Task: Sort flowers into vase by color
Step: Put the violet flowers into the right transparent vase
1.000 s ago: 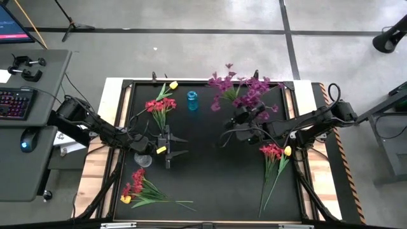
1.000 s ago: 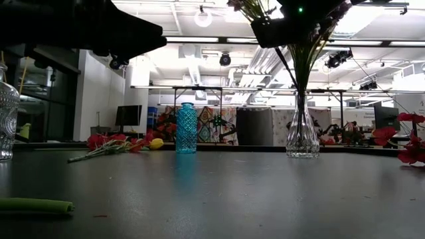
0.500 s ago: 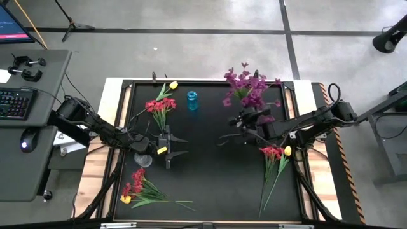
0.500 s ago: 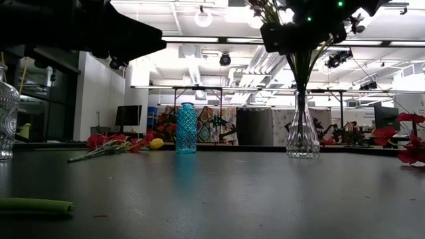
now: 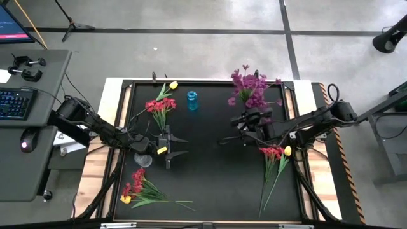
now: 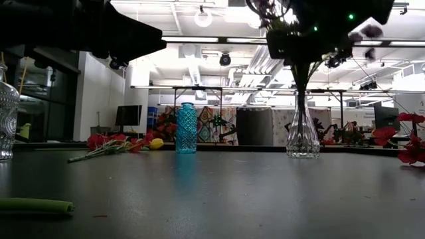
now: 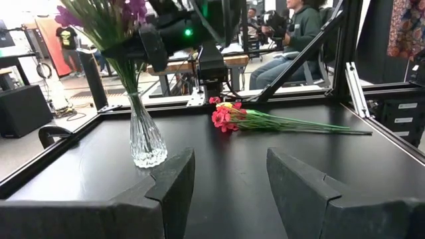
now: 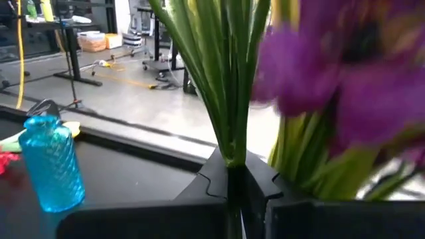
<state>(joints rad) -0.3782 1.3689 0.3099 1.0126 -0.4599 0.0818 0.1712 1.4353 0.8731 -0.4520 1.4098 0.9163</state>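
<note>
our right gripper (image 5: 249, 121), clamped on the purple flowers (image 5: 250, 87), has swung them upright into the clear vase (image 6: 303, 136), nearly sorted.

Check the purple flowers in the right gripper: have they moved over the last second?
Yes. In the high view the purple flowers have swung right, away from the blue vase, with the right gripper shut on their stems.
</note>
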